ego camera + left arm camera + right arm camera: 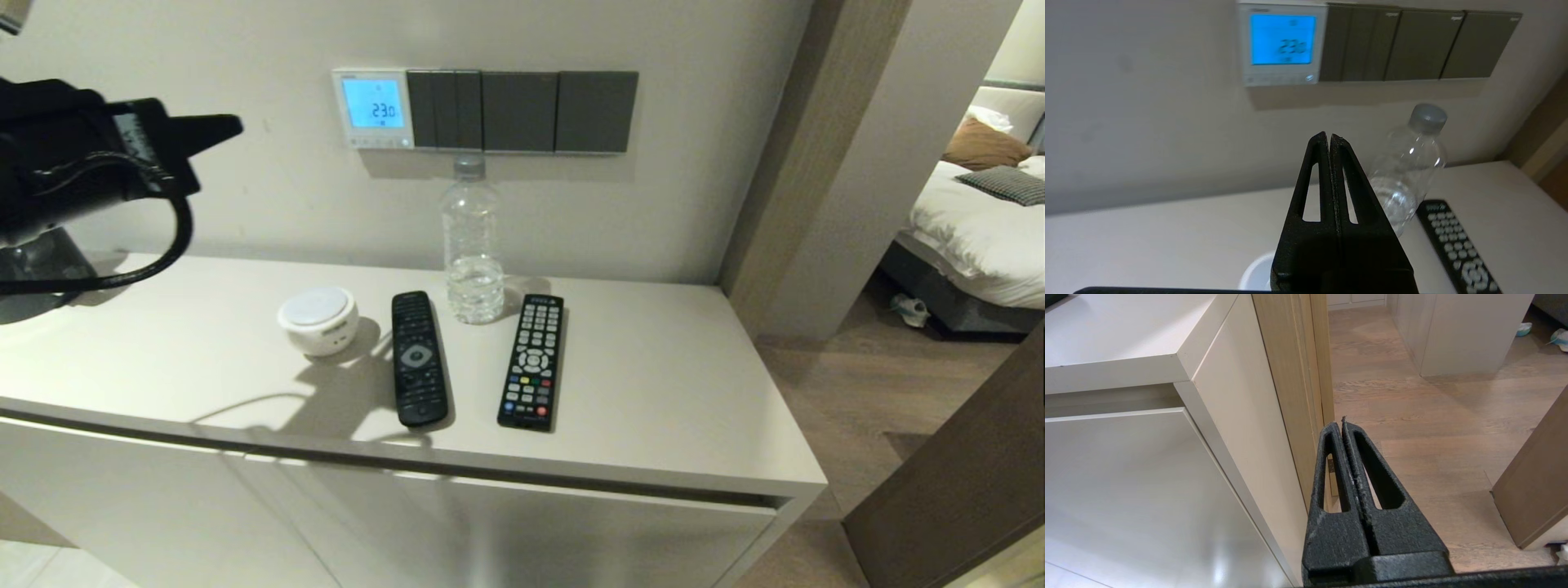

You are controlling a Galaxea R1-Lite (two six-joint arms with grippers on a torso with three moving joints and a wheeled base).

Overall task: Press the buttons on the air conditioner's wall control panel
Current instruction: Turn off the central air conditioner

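The white wall control panel [372,109] hangs on the wall above the cabinet, its screen lit light blue with digits. It also shows in the left wrist view [1282,43]. A row of tiny pale buttons [375,141] runs along its bottom edge, also seen in the left wrist view [1280,79]. My left gripper [229,126] is shut and empty, held in the air to the left of the panel and clear of the wall; its tips [1329,136] sit about level with the panel. My right gripper [1341,424] is shut and empty, parked low beside the cabinet's right end.
Dark grey switch plates [522,111] adjoin the panel on its right. On the white cabinet top [694,384] stand a clear water bottle [472,245], two black remotes [418,358] [532,361] and a round white device [318,320]. A doorway opens to the right.
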